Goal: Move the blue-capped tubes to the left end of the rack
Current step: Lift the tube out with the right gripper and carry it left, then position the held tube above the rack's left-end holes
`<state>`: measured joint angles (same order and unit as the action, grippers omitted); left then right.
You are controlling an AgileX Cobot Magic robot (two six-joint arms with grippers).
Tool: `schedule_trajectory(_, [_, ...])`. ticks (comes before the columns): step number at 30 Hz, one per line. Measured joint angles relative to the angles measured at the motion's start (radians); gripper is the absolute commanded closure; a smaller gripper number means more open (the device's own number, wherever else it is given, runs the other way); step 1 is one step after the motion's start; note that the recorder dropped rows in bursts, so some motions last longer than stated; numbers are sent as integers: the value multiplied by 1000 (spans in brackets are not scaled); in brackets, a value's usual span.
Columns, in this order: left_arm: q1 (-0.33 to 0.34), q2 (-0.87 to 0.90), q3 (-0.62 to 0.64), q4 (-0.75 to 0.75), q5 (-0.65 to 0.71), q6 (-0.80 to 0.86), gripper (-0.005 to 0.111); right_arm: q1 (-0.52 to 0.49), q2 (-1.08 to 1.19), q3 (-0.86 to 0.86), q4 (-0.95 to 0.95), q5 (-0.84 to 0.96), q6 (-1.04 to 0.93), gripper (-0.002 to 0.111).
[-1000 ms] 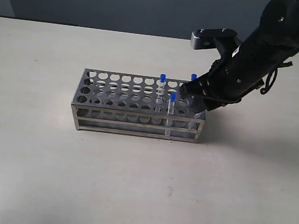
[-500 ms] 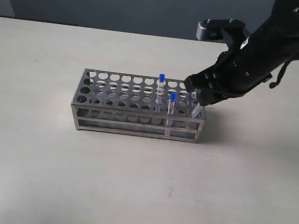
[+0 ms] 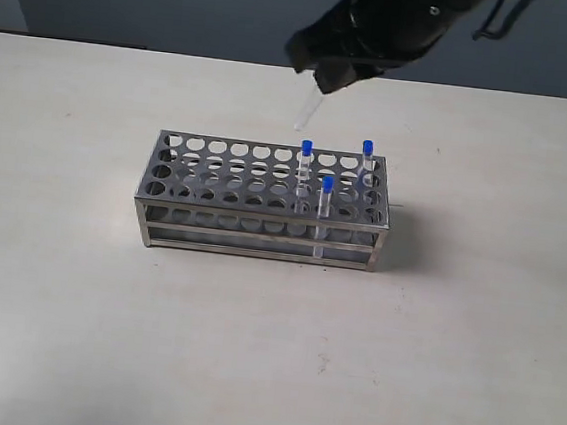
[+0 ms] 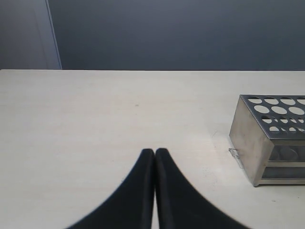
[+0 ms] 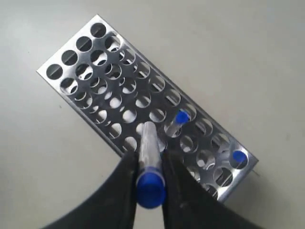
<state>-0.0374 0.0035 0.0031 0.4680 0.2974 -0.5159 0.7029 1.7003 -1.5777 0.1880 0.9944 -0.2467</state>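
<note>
Above the rack [image 3: 253, 213], the right pincer [image 5: 150, 164] grips one blue-capped tube [image 5: 147, 140] near its cap, clear of the holes — none sits at the left end yet. Three other tubes [image 3: 326, 199] stand toward the right end, all left to move. Over the desk [image 4: 95, 119], the left pincer [image 4: 155, 160] is closed, empty.

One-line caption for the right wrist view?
Right hand grips a blue-capped tube above the metal test-tube rack, two more capped tubes standing near one end.

All three views share the rack [image 3: 254, 210]: exterior from raised front, right wrist steeply overhead, left wrist low, from the front, with only the rack's left end in view.
</note>
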Motion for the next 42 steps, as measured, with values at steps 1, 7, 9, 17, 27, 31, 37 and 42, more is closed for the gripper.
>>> schedule_trajectory(1, [0,0,0,0,0,0,106,6,25,-33,-3,15,-8,109])
schedule_trajectory(7, [0,0,0,0,0,0,106,66,253,-317,-10,150,-44,109])
schedule_trajectory(9, [0,0,0,0,0,0,106,90,339,-432,-15,197,-52,109])
schedule_trajectory(17, [0,0,0,0,0,0,106,145,562,-725,-21,220,-59,109])
schedule_trajectory(27, [0,0,0,0,0,0,106,158,627,-752,-21,222,-59,109])
schedule_trajectory(31, [0,0,0,0,0,0,106,158,631,-757,-20,220,-60,109])
schedule_trajectory(37, [0,0,0,0,0,0,106,158,635,-758,-3,214,-60,109])
schedule_trajectory(42, [0,0,0,0,0,0,106,158,641,-760,5,201,-63,109])
